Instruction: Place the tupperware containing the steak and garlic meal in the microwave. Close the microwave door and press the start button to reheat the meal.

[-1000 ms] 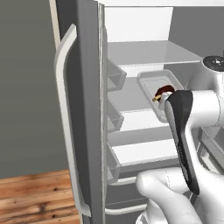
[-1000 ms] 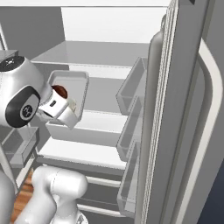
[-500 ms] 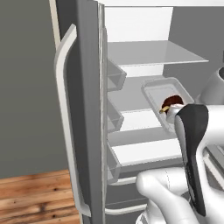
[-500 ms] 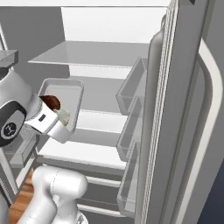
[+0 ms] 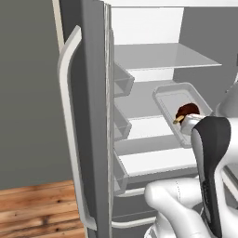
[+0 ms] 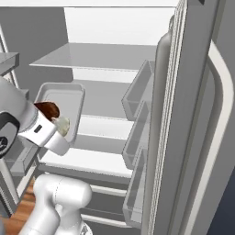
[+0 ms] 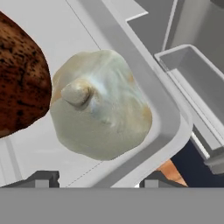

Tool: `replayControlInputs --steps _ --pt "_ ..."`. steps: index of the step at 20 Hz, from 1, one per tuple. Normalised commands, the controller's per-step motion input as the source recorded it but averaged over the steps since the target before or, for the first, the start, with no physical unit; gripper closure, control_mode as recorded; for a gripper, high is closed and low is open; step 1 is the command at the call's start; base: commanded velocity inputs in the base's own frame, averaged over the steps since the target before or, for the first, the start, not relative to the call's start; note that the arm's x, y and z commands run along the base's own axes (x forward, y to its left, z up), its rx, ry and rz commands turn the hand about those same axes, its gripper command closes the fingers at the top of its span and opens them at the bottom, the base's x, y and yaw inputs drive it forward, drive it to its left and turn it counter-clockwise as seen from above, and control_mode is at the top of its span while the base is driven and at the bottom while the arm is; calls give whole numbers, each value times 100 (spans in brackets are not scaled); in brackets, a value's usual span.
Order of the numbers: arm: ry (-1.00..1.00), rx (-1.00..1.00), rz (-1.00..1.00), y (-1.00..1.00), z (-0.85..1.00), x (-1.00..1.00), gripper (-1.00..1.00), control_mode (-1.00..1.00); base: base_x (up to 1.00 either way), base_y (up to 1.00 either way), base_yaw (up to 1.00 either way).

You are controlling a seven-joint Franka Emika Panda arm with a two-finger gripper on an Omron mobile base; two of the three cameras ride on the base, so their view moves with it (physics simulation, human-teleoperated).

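The tupperware (image 5: 182, 108) sits inside the open fridge (image 6: 114, 82), lifted clear of the shelves by the look of both base views, with its near short rim at the fingers (image 7: 94, 180); the two finger tips stand at either side of that rim, one under the tray floor side and one at the outer wall, so the fingers appear to be clamped on the rim at a fairly wide spread, and I judge the tray held; the tray's long axis runs straight away from the fingers, toward the fridge shelves; the steak and garlic meal (image 7: 87, 127) lies just beyond the finger tips, the pale garlic bulb nearest and the dark steak (image 6: 48, 109) beside it, further to one side; the coming move, as I judge it, turns on carrying the tray out level, since its weight sits close to the gripped end and the far end hangs free; the microwave lies somewhere away from the fingers.
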Motion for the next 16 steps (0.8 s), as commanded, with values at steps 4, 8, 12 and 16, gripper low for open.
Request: replayControlInputs --steps 4,8,12,16 --pt "1 0 0 0 3 45 100 -100 0 0 0" --pt "1 0 0 0 0 38 100 -100 0 0 0" --pt "0 0 0 0 0 22 100 -100 0 0 0" --pt "0 0 0 0 0 12 100 -100 0 0 0"
